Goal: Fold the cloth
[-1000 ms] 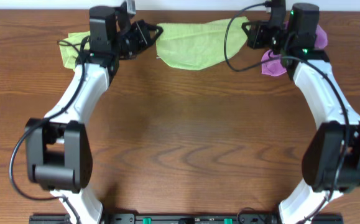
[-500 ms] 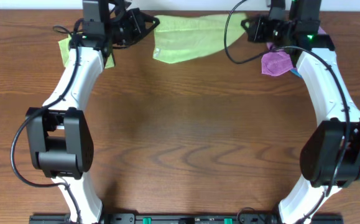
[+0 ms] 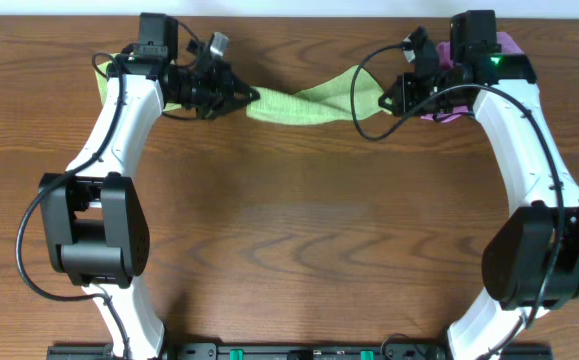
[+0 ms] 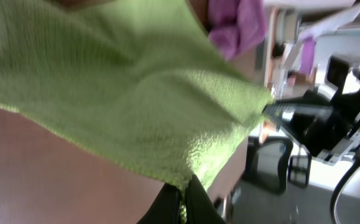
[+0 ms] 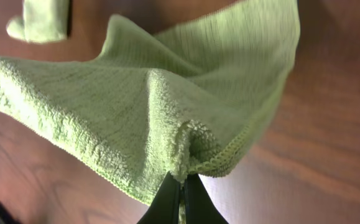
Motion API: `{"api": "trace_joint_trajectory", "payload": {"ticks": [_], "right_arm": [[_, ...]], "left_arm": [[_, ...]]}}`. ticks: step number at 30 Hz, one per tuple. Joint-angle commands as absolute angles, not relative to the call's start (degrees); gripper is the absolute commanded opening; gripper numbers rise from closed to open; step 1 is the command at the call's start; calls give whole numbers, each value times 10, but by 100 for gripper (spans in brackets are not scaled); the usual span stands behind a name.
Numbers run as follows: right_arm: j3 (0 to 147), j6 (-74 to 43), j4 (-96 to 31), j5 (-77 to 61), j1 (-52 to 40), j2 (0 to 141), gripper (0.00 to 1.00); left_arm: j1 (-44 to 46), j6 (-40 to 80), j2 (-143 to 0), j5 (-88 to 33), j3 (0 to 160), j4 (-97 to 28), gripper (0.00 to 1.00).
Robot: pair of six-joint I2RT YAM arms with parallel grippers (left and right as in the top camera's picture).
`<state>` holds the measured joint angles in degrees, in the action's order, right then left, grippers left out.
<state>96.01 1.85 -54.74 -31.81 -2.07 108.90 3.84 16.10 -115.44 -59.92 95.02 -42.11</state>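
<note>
Brown wood-grain table [image 3: 289, 200] fills my overhead view, with both arms reaching toward the top edge of the frame. Between them I see the green cloth [image 3: 304, 97] pulled out into a twisted band across the upper middle, running from upper left to upper right and hanging off the wood rather than lying flat.

The left end effector [image 3: 252, 97] is clenched on the band's left end. On the left wrist camera its fingertips [image 4: 189, 202] meet at the bottom edge, pinching a corner of the fabric.

The right end effector [image 3: 387, 97] is clamped on the other end. Its wrist camera shows the dark fingertips [image 5: 192, 202] closed at the bottom centre, with a bunched fold of terry between them.

A purple cloth [image 3: 509, 44] sits at the upper right, partly under the right arm. A second green cloth [image 3: 109, 68] peeks out behind the left arm at the upper left.
</note>
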Motion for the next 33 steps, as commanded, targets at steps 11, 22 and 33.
{"api": "trace_joint_trajectory", "payload": {"ticks": [11,22,33], "right_arm": [[879,100,-595,-302,-27,1058,1],[694,86,-520,-302,-27,983,1],[584,82,-489,-300,-27,936,2]], "left_arm": [[46,-50,-1143,-545,955,-632,6],[66,-63,-1143,-502,889,-658,6],[91,-69,-1143,-508,803,-643,6]]}}
